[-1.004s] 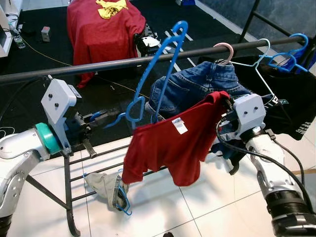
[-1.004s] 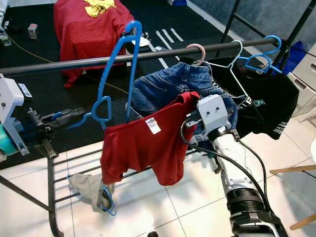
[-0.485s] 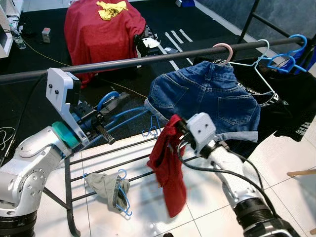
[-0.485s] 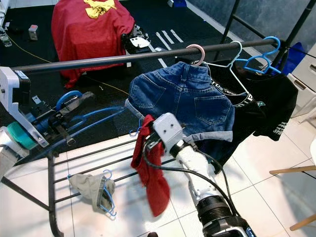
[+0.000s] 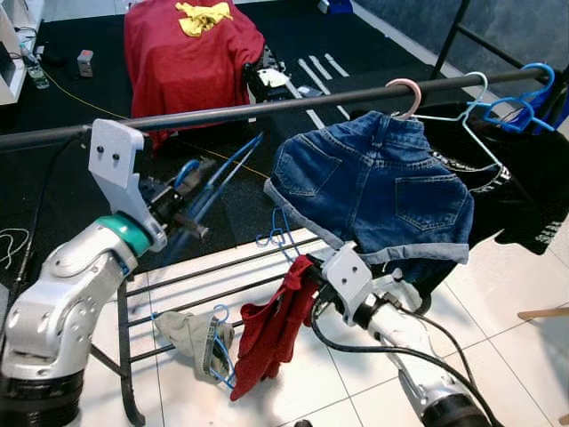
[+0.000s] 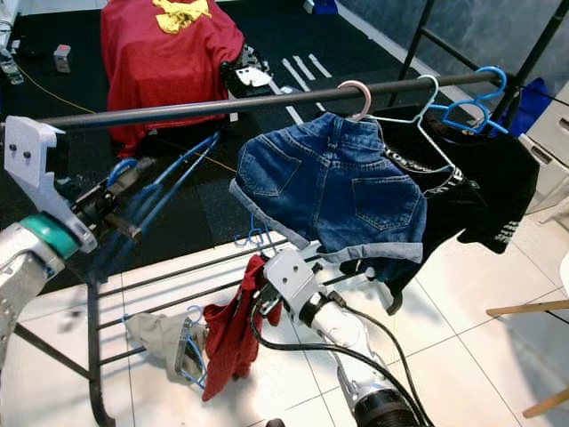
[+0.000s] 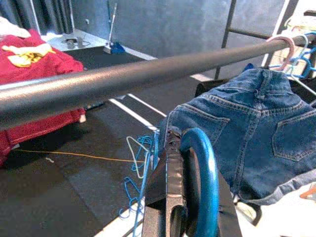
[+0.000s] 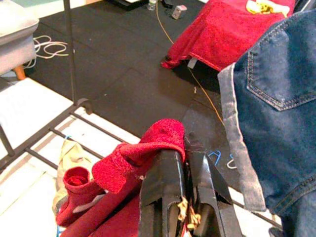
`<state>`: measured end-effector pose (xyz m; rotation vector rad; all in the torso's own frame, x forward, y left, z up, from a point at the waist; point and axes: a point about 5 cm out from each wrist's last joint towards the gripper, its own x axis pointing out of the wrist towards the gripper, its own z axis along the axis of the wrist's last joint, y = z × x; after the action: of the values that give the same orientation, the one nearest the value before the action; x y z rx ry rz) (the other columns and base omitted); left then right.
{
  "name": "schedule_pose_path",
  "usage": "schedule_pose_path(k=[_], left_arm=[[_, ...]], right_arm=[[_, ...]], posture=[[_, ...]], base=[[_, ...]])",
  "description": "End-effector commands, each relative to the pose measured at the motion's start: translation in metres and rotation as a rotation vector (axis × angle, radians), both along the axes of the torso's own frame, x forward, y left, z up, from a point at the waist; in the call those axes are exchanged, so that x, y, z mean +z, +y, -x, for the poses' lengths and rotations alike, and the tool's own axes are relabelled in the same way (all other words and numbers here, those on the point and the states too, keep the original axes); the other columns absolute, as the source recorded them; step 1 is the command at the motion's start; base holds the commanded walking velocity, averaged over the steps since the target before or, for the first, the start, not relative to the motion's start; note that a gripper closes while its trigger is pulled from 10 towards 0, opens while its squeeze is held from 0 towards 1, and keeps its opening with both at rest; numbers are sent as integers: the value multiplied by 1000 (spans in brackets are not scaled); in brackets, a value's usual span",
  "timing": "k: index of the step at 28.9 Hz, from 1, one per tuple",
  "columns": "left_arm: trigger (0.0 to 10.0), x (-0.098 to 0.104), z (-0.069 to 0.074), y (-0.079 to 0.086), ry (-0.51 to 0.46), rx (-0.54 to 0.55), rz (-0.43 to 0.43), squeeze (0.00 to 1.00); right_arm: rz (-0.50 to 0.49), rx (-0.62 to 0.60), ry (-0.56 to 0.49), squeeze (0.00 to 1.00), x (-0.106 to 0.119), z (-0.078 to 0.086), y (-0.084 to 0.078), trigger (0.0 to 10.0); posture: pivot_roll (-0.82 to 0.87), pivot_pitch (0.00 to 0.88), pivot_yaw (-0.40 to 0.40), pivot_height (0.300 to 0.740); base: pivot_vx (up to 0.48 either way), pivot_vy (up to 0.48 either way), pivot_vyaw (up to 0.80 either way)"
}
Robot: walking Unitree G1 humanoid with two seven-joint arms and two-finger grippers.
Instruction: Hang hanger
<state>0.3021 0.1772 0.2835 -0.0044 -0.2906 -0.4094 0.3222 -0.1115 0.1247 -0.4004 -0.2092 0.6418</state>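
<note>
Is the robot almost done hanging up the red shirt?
Not yet. The denim shorts already hang on the rail. The left gripper holds the blue hanger below it; the right gripper holds the red shirt, low and off the hanger.

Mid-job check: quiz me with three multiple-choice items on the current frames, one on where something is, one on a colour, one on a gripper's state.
1. Where do the denim shorts hang?
A. on the rail
B. on the floor
C. in the left gripper

2. What colour is the hanger in the left gripper?
A. pink
B. white
C. blue

3. What is the right gripper doing?
A. open, empty
B. shut on the red shirt
C. gripping the rail

Answers: 1 A, a pink hook holds them on the rail. 2 C, the blue loop sits between its fingers. 3 B, red cloth is pinched between its fingers.
</note>
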Motion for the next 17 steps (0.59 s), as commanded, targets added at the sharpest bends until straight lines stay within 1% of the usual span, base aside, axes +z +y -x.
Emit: schedule_pose_path(k=[1, 2, 3, 5, 7, 8, 9, 10, 12, 15, 17], left_arm=[[10000, -1, -2, -2, 13, 21, 4, 0], [10000, 5, -5, -1, 0, 51, 25, 0], [10000, 5, -5, -1, 0, 51, 25, 0], [10000, 16, -8, 3, -30, 90, 33, 0], [10000, 16, -8, 3, -30, 90, 33, 0], [10000, 23, -8, 6, -48, 102, 34, 0], [10000, 23, -8, 6, -48, 102, 34, 0], [10000, 29, -8, 8, -68, 115, 42, 0], [10000, 29, -8, 8, -68, 115, 42, 0], [10000, 45, -12, 10, -114, 163, 97, 0], [10000, 48, -13, 9, -122, 166, 111, 0]], right_arm=[[-5, 7, 4, 0, -2, 4, 0, 0], [-8, 8, 7, 0, -3, 5, 1, 0], [-8, 8, 7, 0, -3, 5, 1, 0], [-12, 9, 11, 0, -5, 7, 3, 0], [-12, 9, 11, 0, -5, 7, 3, 0], [-13, 10, 12, 0, -5, 7, 3, 0], [-13, 10, 12, 0, -5, 7, 3, 0], [-14, 10, 12, 0, -5, 7, 4, 0], [-14, 10, 12, 0, -5, 7, 4, 0], [-13, 15, 13, 0, -5, 7, 5, 0], [-14, 17, 14, 0, -5, 7, 6, 0]], posture=[[-65, 171, 49, 740], [-68, 171, 51, 740], [-68, 171, 51, 740], [-64, 170, 52, 740], [-64, 170, 52, 740], [-66, 169, 53, 740], [-66, 169, 53, 740], [-64, 169, 51, 740], [-64, 169, 51, 740], [-64, 165, 50, 740], [-64, 165, 50, 740]], base=[[0, 0, 0], [0, 0, 0], [0, 0, 0], [0, 0, 0], [0, 0, 0], [0, 0, 0], [0, 0, 0], [0, 0, 0], [0, 0, 0], [0, 0, 0], [0, 0, 0]])
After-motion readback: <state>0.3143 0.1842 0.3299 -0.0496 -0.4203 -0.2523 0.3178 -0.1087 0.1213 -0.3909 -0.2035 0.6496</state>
